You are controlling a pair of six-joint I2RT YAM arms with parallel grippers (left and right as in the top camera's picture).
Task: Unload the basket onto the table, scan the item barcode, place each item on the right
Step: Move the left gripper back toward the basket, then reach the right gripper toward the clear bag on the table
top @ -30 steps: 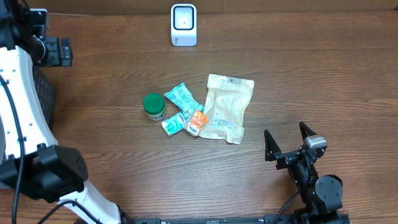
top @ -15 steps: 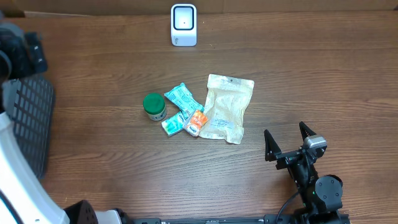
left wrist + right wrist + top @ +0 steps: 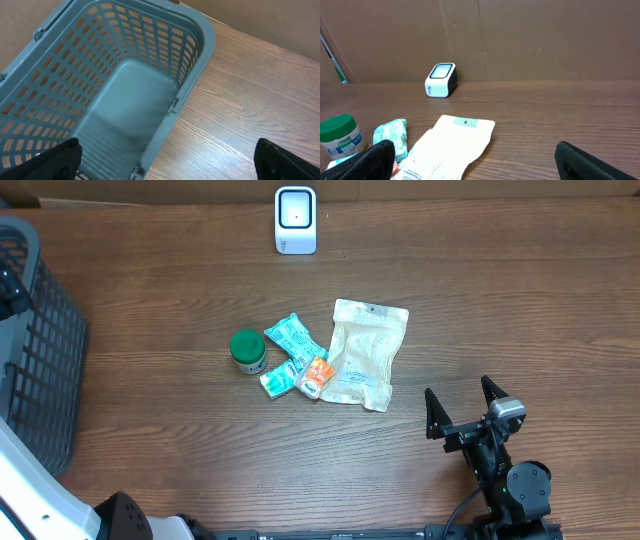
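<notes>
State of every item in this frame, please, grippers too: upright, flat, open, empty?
scanner: upright, nothing in front of it.
green-lidded jar: upright, lid on.
larger teal packet: lying flat.
orange packet: lying flat, against the pouch.
smaller teal packet: lying flat, against the orange packet.
pouch: lying flat.
basket: upright, empty.
left gripper: open, empty.
right gripper: open, empty.

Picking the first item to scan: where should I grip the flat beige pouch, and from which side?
Probably the right long edge of the flat beige pouch, approached from the right. It lies flat, so only an edge can be pinched; that edge is clear and faces the open right gripper, while a small orange packet crowds its lower left.
</notes>
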